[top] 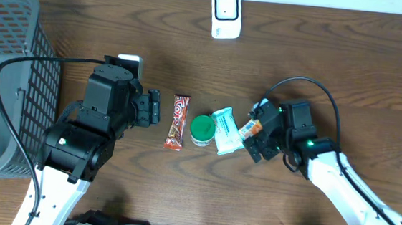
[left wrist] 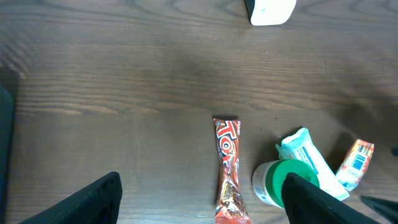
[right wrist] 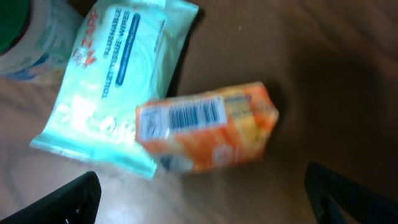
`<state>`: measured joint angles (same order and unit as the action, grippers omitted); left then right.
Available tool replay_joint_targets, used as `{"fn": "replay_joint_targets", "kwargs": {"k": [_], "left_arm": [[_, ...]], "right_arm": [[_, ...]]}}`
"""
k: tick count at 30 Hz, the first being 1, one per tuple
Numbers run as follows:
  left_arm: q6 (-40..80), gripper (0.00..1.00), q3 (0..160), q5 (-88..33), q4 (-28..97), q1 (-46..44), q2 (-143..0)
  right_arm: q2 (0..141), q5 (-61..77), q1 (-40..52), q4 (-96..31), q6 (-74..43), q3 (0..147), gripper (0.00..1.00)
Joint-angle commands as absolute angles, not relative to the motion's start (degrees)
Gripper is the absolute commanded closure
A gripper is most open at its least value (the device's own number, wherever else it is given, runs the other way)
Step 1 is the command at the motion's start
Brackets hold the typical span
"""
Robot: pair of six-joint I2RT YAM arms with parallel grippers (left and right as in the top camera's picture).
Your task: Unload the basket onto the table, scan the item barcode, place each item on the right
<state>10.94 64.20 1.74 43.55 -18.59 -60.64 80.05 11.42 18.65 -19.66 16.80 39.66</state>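
**A:** Jaws on both arms stand spread wide, pinching nothing. The left gripper sits just left of the candy bar. The right gripper hangs over the orange pack.

**B:** How does the pack lie?

**A:** Flat on the table, barcode up, between the right fingers with room on either side. Its left end touches the wipes. A green-lidded tub presses against the wipes' other side, and the candy bar lies just beyond that.

**B:** So the row is crowded. And the scanner?

**A:** The scanner stands at the far edge, well apart from the row, with only bare dark wood between them.

**B:** What about the sides?

**A:** A grey basket fills the left edge, close beside the left arm, with a black cable looping over it. To the right, the wood runs open to the far edge.
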Motion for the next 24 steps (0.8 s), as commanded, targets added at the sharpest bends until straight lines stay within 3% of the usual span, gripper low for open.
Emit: {"fn": "replay_joint_targets", "kwargs": {"k": [1,7,12,19,21,23,24], "left_arm": [[11.66,0.17,64.73,2.42,43.72,-18.57,-60.6],[11.66,0.17,64.73,2.42,43.72,-18.57,-60.6],[11.66,0.17,64.73,2.42,43.72,-18.57,-60.6],[11.66,0.17,64.73,2.42,43.72,-18.57,-60.6],[11.66,0.17,64.73,2.42,43.72,-18.57,-60.62],[11.66,0.17,64.73,2.42,43.72,-18.57,-60.6],[11.66,0.17,64.73,2.42,43.72,-18.57,-60.6]], "right_arm": [[83.29,10.0,19.18,-16.86,18.06,39.48,0.01],[87.24,7.35,19.22,-13.72,17.61,39.48,0.02],[87.11,6.26,19.22,-12.71,16.1,39.59,0.22],[86.98,6.24,19.22,-11.05,16.14,39.72,0.35],[86.96,6.26,19.18,-11.05,16.12,39.72,0.35],[86.94,6.31,19.2,-10.94,15.14,39.75,0.25],[86.89,6.28,19.2,-10.83,13.87,39.75,0.28]]}}
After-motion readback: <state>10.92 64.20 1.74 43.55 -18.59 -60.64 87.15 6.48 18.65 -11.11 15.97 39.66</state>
